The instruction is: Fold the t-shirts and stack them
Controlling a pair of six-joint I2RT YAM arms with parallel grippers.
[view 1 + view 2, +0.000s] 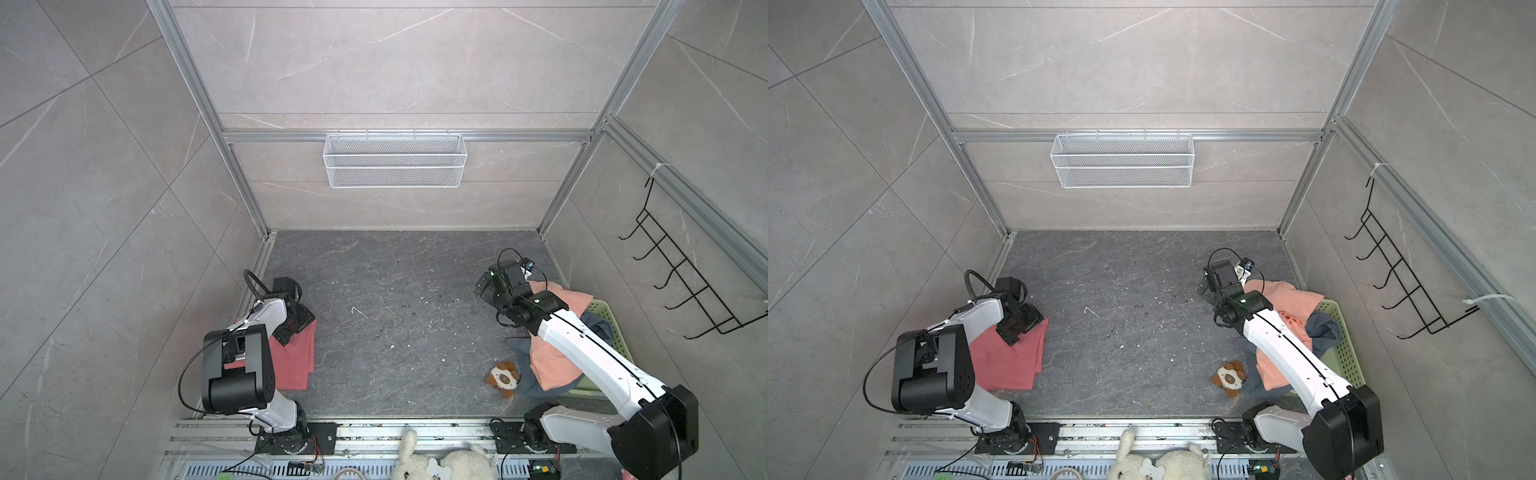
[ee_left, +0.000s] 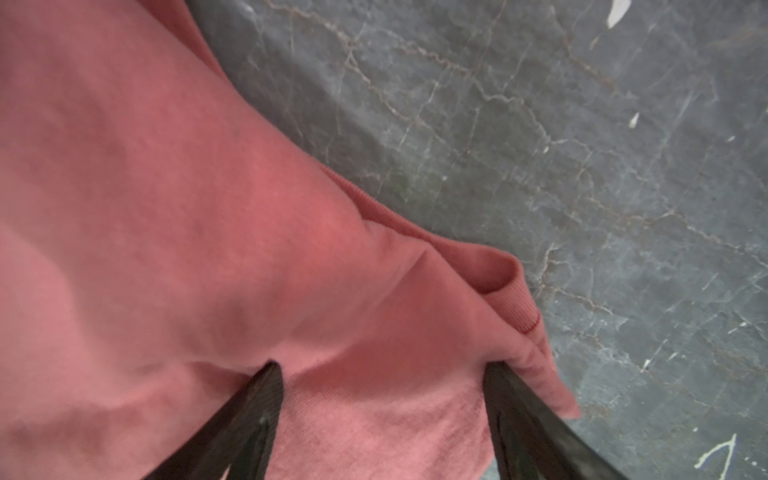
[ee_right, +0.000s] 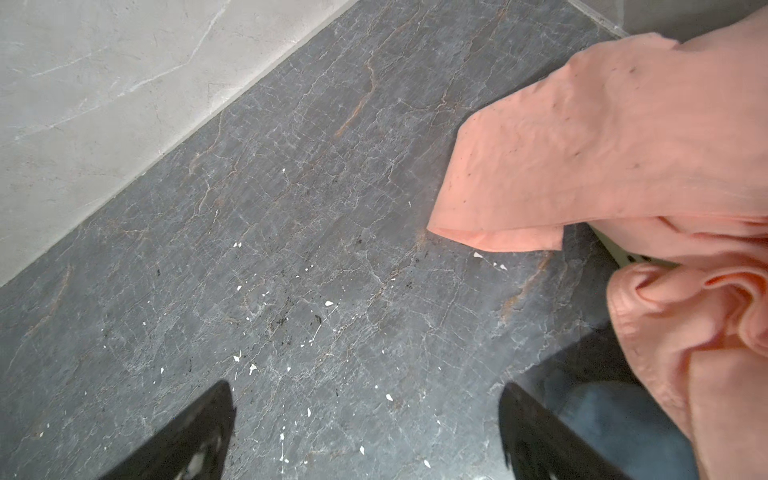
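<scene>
A coral-red t-shirt [image 1: 291, 361] [image 1: 1013, 361] lies as a flat folded rectangle at the left of the dark floor. My left gripper [image 1: 291, 328] [image 1: 1019, 326] [image 2: 382, 365] stands open over the shirt's far corner, with its fingertips [image 2: 266, 382] down on the cloth by the ribbed collar. A light peach t-shirt [image 1: 552, 361] [image 1: 1291, 299] [image 3: 623, 145] and a slate blue-grey t-shirt [image 1: 602, 324] [image 1: 1323, 328] [image 3: 615, 424] spill crumpled out of a basket at the right. My right gripper [image 1: 484, 291] [image 1: 1206, 289] [image 3: 365, 386] hangs open above bare floor, just left of the peach sleeve, holding nothing.
The pale green basket [image 1: 602, 305] [image 1: 1350, 357] stands against the right wall. A brown-and-white plush toy [image 1: 503, 377] [image 1: 1229, 377] lies beside the cloth pile. A white wire basket [image 1: 395, 160] hangs on the back wall, a black hook rack [image 1: 681, 270] on the right wall.
</scene>
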